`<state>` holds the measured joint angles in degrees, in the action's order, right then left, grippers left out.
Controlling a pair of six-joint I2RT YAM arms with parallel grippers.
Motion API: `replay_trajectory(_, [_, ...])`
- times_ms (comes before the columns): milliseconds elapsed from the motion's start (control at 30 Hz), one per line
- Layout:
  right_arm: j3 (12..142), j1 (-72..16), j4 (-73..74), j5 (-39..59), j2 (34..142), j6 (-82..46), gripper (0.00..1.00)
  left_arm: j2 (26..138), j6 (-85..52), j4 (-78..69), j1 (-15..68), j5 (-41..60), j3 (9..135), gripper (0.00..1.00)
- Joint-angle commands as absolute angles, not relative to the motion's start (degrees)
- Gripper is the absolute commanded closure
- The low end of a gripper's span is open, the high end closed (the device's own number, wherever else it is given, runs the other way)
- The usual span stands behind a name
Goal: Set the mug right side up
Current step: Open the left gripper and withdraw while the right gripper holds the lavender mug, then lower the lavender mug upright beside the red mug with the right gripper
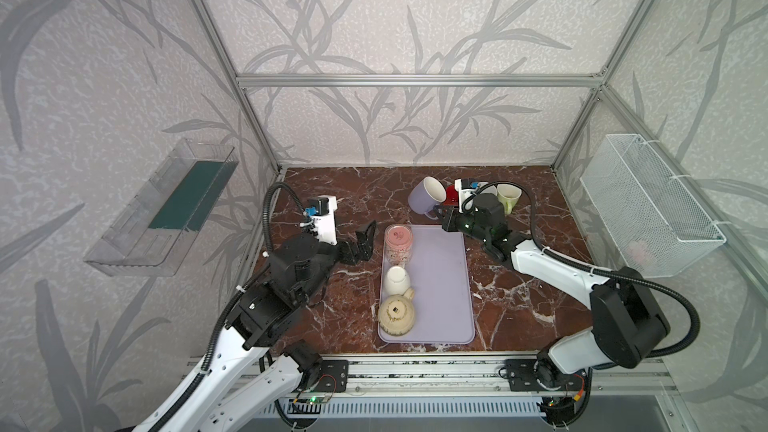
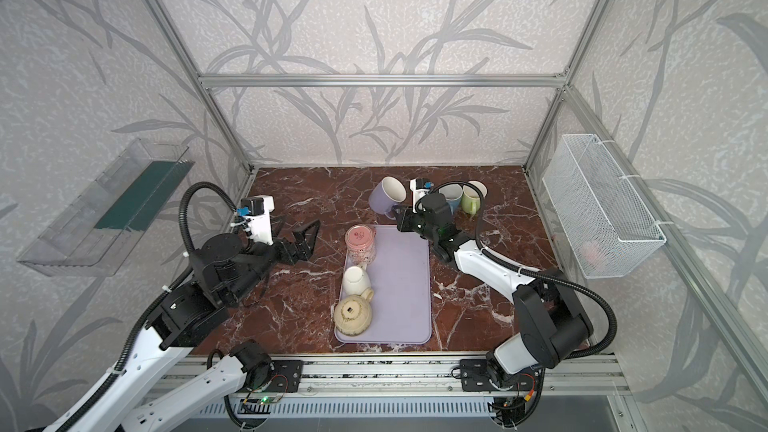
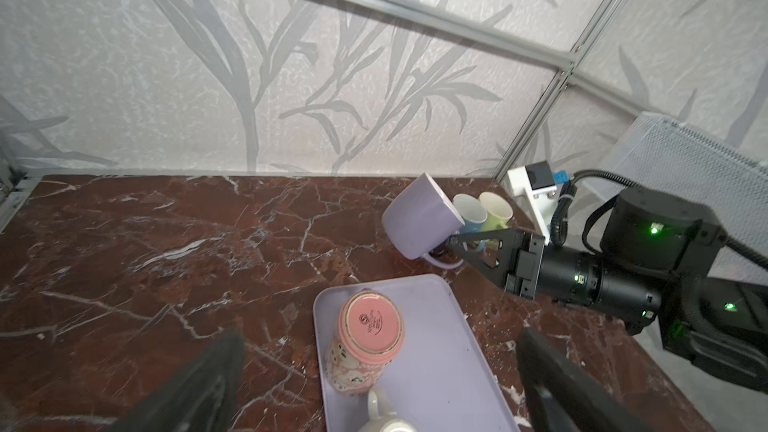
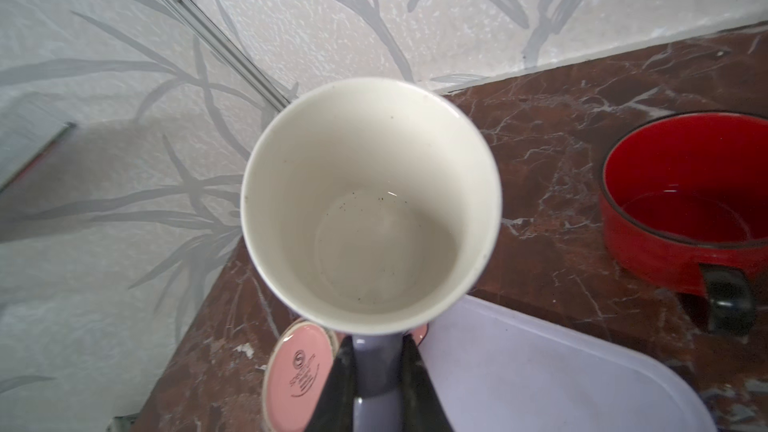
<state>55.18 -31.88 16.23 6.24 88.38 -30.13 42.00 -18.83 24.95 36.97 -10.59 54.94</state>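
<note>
Brown marble tabletop, purple tray at centre. Right gripper clamped on the handle of the lilac mug; mug tilted, mouth up, just beyond tray's far edge. Left gripper spread wide, empty, beside tray.

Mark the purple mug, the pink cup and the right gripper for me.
Purple mug (image 1: 417, 201): in a top view, on its outer side wall.
Pink cup (image 3: 370, 328): left wrist view, on its upturned base.
Right gripper (image 4: 376, 342): right wrist view, between the fingertips, shut on the mug's handle.
</note>
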Motion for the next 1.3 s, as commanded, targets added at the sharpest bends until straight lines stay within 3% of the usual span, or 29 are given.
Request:
replay_trajectory(0, [60.9, -33.3, 13.3, -3.9, 90.9, -25.1, 1.0, 44.9, -14.9, 34.5, 36.8, -13.3, 54.8, 0.01])
replay_trajectory(400, [72.6, -34.2, 6.8, -14.2, 104.7, -22.8, 1.0, 48.6, -12.6, 36.9, 36.8, -17.6, 51.1, 0.01])
replay_trajectory(1267, [81.7, -36.4, 3.6, -26.0, 116.1, -22.1, 1.0, 48.1, -11.3, 36.6, 37.1, -17.9, 50.2, 0.01])
